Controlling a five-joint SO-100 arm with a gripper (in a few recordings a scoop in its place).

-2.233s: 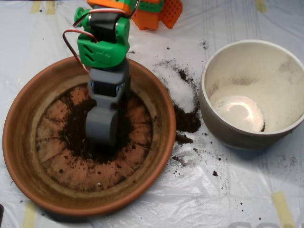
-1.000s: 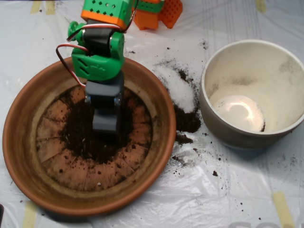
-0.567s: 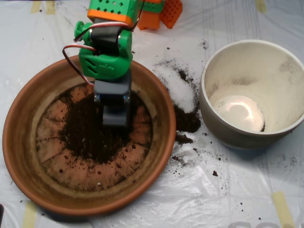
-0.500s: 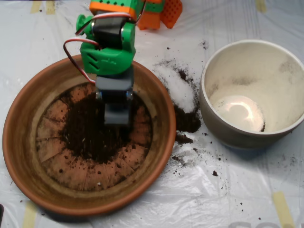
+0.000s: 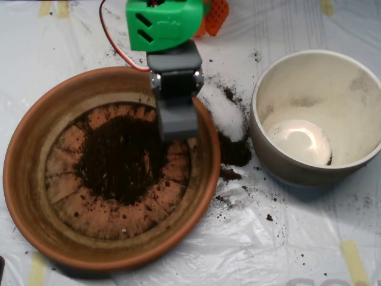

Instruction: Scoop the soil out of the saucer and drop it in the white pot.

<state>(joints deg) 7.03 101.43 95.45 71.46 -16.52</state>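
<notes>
The terracotta saucer fills the left half of the overhead view. A dark heap of soil lies on its floor. My grey scoop hangs above the saucer's upper right inner edge, to the right of the heap and lifted off it. Its shells are together, shut, and the soil it closed on is hidden inside. The white pot stands to the right, apart from the saucer, and holds only a few dark crumbs.
Between the saucer and the pot lie a white powder patch and spilled soil on the plastic sheet. The arm's green housing and orange parts stand at the top edge.
The scoop was down in the soil heap. It closed, rose, and moved up and to the right towards the saucer's rim, uncovering the heap.
</notes>
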